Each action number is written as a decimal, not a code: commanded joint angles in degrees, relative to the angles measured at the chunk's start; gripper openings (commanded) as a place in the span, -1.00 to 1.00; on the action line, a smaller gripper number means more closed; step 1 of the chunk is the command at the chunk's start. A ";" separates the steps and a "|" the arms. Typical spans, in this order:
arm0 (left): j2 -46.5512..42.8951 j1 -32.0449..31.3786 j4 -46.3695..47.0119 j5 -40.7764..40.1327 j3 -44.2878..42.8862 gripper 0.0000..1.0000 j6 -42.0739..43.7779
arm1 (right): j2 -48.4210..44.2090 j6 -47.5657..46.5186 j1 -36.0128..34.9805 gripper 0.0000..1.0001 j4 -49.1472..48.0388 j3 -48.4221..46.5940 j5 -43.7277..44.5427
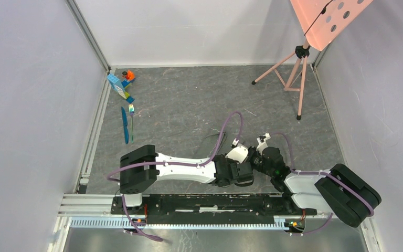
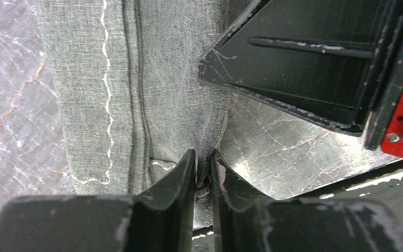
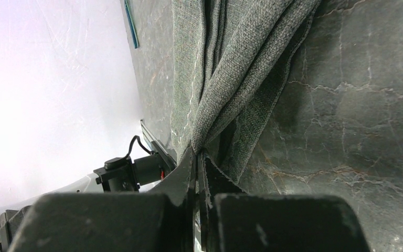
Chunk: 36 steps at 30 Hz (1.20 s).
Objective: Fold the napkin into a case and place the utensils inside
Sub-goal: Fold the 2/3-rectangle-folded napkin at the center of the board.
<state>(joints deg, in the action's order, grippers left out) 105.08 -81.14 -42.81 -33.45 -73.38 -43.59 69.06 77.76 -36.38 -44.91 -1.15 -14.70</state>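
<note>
The dark grey napkin (image 2: 136,79) with its pale stitched line lies bunched in lengthwise folds on the marbled table. My left gripper (image 2: 203,173) is nearly shut around a fold at its near end. My right gripper (image 3: 197,155) is shut on a gathered corner of the same napkin (image 3: 225,63), which fans away from the jaws. In the top view both grippers, left (image 1: 244,176) and right (image 1: 256,160), meet near the table's front middle and hide the cloth. The blue knife (image 1: 125,126) and the fork (image 1: 131,118) lie side by side at the far left. The knife also shows in the right wrist view (image 3: 131,23).
Blue and orange toy blocks (image 1: 120,84) sit at the back left, beyond the utensils. A pink tripod (image 1: 294,73) holding an orange perforated board (image 1: 328,18) stands at the back right. White walls close three sides. The right gripper's black body (image 2: 304,68) is close above the left gripper.
</note>
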 commanded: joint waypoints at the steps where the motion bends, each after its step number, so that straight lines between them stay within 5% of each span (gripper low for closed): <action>1: -0.68 -0.37 -2.07 -3.60 -2.03 -0.46 -0.18 | -1.61 0.45 -0.26 -0.98 -0.47 0.79 1.95; 5: 0.00 -0.42 -0.82 -2.05 -1.97 -0.04 0.51 | -2.13 0.38 -0.27 -0.99 0.14 0.12 1.81; 14: 2.04 -0.26 0.79 -1.70 -2.82 0.06 1.98 | -3.69 -0.01 -0.32 -0.99 2.22 -0.35 2.06; 16: 2.22 -0.11 1.13 -1.70 -2.89 -0.02 2.53 | -3.43 -0.51 -0.33 -0.99 2.02 -0.51 1.40; 18: 2.09 0.18 0.48 -2.41 -2.83 -0.40 2.49 | -3.38 -1.09 -0.35 -0.95 1.96 -0.28 0.99; 21: 0.35 0.65 0.13 -3.14 -1.70 -0.74 2.31 | -3.27 -2.87 0.19 -0.57 2.60 0.54 1.79; 30: -5.68 1.38 2.81 -0.92 2.57 -0.86 2.08 | 0.02 -11.44 6.91 0.41 -0.81 3.27 -0.79; 36: -6.27 1.43 3.11 -0.65 3.25 -0.87 1.93 | 4.17 -14.44 10.83 0.43 -1.75 1.50 -3.09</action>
<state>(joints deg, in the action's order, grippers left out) 100.97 -79.94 -41.54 -33.89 -70.63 -42.09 70.50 67.51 -27.18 -44.36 -1.04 -16.25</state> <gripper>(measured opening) 0.098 0.725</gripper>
